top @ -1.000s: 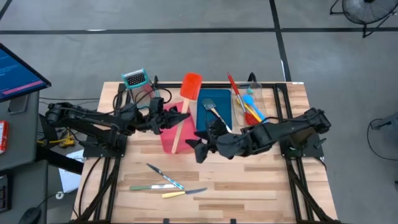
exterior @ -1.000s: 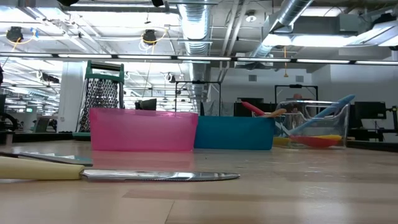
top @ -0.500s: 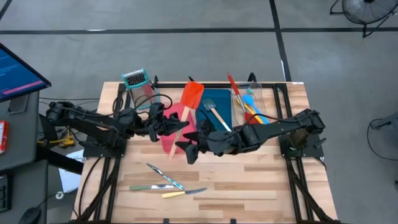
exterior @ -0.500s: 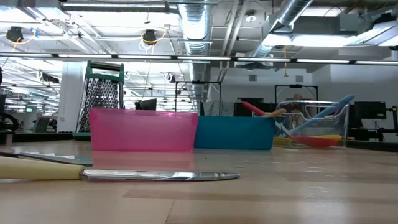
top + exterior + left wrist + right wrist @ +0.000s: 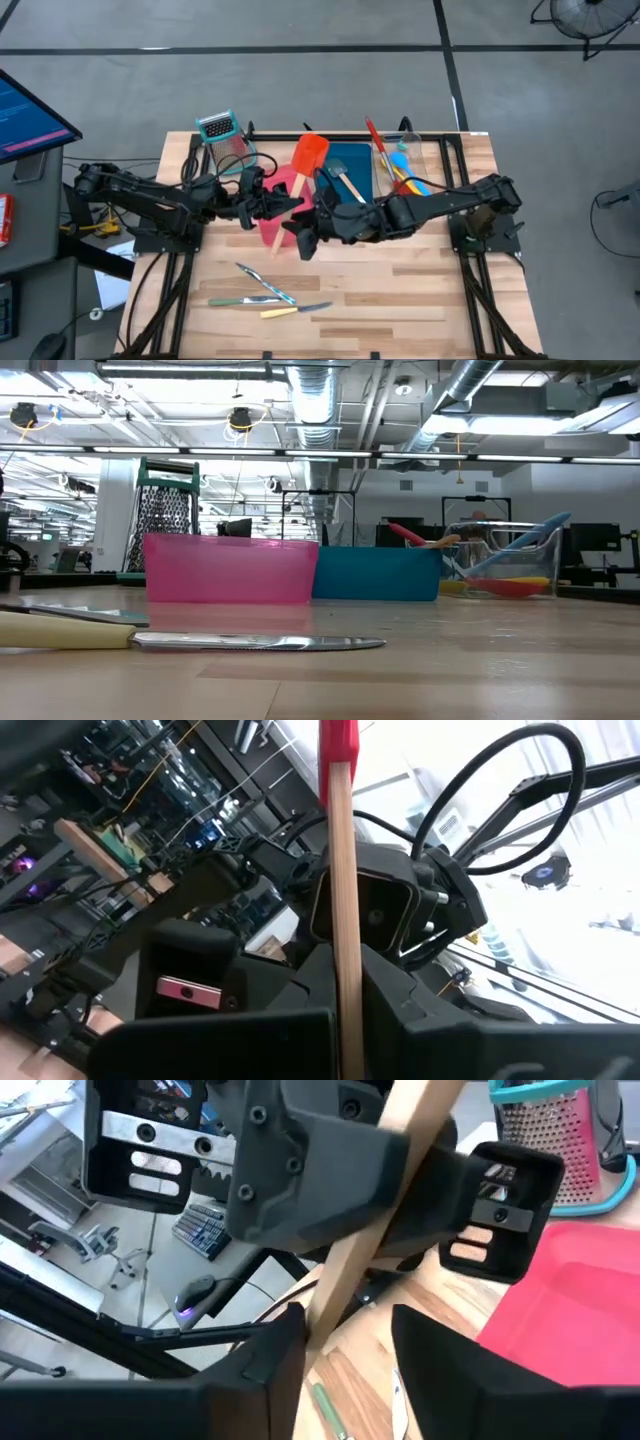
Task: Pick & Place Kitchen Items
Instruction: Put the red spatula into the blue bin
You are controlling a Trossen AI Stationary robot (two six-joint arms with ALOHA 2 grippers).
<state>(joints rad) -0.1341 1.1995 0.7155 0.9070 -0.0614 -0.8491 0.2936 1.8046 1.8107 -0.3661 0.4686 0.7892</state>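
Wooden tabletop (image 5: 400, 290), frame centre: left tool (image 5: 268, 203) clamped on red spatula (image 5: 309, 155) handle over pink tray (image 5: 268, 228); right tool (image 5: 303, 238) partly open, closing around the same handle. No legible writing anywhere.

A row of three rectangular plastic trays crosses the table's far half: the pink tray (image 5: 272, 226) lies left of the blue tray (image 5: 355, 160), the clear tray (image 5: 432, 160) right of it.

Behind the pink one stands the teal-framed metal grater (image 5: 217, 127); before it, near the table's front edge, lie three slim pastel-handled knives (image 5: 264, 294).
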